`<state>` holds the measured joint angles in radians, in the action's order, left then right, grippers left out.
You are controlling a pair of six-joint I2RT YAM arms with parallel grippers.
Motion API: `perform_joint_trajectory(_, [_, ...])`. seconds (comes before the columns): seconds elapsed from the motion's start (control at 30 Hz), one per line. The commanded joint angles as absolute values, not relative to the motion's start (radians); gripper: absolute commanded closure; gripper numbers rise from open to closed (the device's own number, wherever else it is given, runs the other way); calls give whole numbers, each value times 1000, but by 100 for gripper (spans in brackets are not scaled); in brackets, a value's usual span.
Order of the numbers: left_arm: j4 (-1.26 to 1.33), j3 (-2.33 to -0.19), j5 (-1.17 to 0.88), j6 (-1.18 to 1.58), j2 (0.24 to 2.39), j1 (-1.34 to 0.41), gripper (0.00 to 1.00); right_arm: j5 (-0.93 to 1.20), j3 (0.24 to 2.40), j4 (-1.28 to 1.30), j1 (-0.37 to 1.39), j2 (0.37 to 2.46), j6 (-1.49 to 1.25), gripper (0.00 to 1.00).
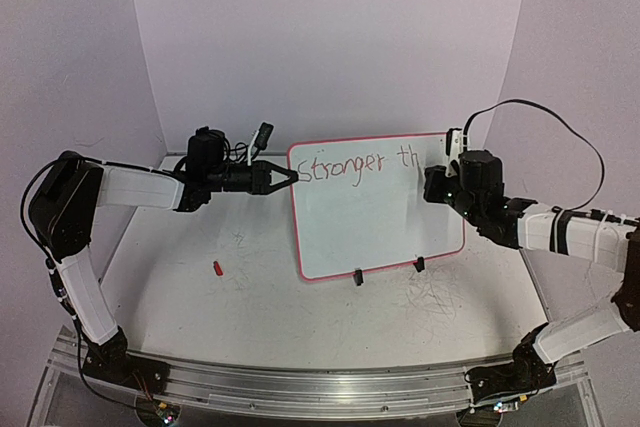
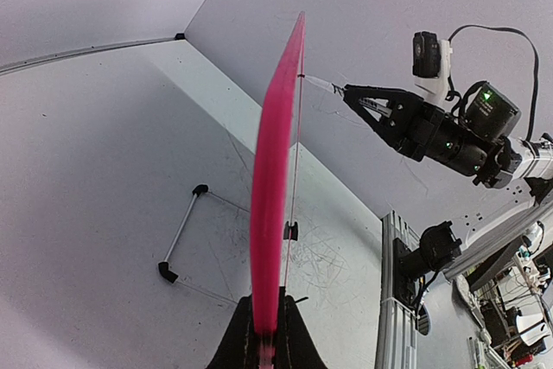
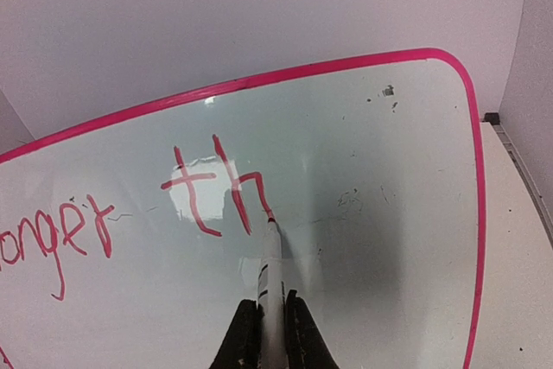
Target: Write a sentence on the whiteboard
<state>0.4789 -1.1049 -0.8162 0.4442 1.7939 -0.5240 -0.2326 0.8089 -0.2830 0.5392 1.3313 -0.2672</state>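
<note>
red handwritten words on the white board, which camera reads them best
Top external: the red handwritten words show whole, "Stronger th". Right wrist is sharper but cuts them to "onger th". Left wrist sees the pink-rimmed white board edge-on, so no writing.

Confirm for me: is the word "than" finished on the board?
No: the sentence stops at "th" on the whiteboard, with the marker tip at the foot of the h.

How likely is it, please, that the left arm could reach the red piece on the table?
Probably not now: the red piece lies unobstructed, but the left gripper is clamping the whiteboard.
</note>
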Motion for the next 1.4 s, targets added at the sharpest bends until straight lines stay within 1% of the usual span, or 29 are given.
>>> perform_joint_trajectory(0.0, [471, -1113, -832, 419, 1784, -549, 100, -206, 843, -300, 527, 1300, -283, 100])
perform_joint_trajectory(0.8, [471, -1112, -834, 415, 1784, -549, 100, -192, 864, -360, 467, 1333, -265, 100])
perform_joint_trajectory(1.07, [471, -1113, -836, 416, 1785, -549, 100, -135, 890, -365, 467, 1359, -222, 100])
perform_joint_trajectory(1.37, [471, -1115, -837, 416, 1786, -549, 100, -106, 829, -328, 468, 1311, -256, 100])
